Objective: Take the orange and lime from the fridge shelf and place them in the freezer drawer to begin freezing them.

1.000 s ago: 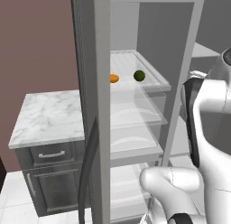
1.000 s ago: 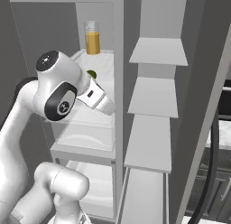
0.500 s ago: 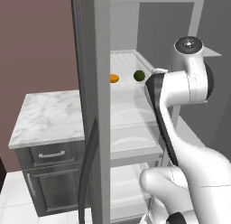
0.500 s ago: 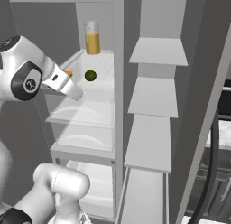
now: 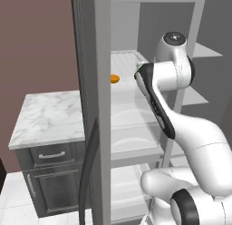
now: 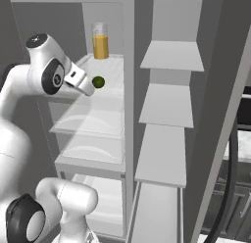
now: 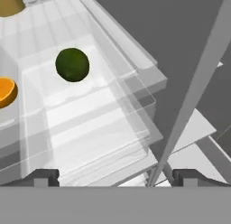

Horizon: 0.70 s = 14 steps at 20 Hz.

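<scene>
The lime [image 7: 72,64] and the orange [image 7: 5,92] lie side by side on the ridged white fridge shelf [image 7: 97,33], ahead of my gripper [image 7: 117,177]. Its fingertips [image 7: 45,175] stand wide apart, open and empty, well short of both fruits. In the right base view the gripper [image 6: 88,89] hovers at the shelf's front left, just beside the lime [image 6: 98,82]. In the left base view the orange [image 5: 115,78] peeks out past the door edge and my arm covers the lime. The freezer drawer is in view.
A tall glass of orange juice [image 6: 100,40] stands at the back of the shelf. Clear-fronted bins [image 6: 93,124] sit below it. Plain grey shelves [image 6: 169,107] fill the right compartment. A marble counter [image 5: 47,117] and the open fridge door [image 5: 97,106] are at the left.
The arm has swung up and in toward the fridge shelf. The hand now sits at shelf height near the lime. In the left base view the arm has come to cover the lime.
</scene>
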Available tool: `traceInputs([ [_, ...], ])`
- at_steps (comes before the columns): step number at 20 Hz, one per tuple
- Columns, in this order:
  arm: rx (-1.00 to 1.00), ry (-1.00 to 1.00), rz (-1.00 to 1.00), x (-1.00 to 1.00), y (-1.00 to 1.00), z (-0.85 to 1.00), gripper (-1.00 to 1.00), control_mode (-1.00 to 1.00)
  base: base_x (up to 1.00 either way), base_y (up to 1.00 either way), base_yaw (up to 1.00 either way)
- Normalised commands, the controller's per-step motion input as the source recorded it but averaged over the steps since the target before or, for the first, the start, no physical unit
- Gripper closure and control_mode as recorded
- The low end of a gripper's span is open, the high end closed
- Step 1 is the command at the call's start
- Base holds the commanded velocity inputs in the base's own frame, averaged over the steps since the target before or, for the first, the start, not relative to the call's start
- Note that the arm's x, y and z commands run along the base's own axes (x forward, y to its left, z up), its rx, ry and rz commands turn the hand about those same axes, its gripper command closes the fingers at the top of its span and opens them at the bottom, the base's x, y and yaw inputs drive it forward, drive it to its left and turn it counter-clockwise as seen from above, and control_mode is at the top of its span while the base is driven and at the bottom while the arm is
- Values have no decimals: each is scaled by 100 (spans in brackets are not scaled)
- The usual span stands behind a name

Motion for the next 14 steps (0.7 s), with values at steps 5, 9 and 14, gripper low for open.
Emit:
traceInputs([
  [5, 3, 0, 11, 64, 7, -9, -100, -100, 0, 0, 0],
  [9, 0, 1, 1, 57, 5, -9, -100, -100, 0, 0, 0],
  [14, 0, 2, 2, 61, 0, -13, -100, -100, 0, 0, 0],
])
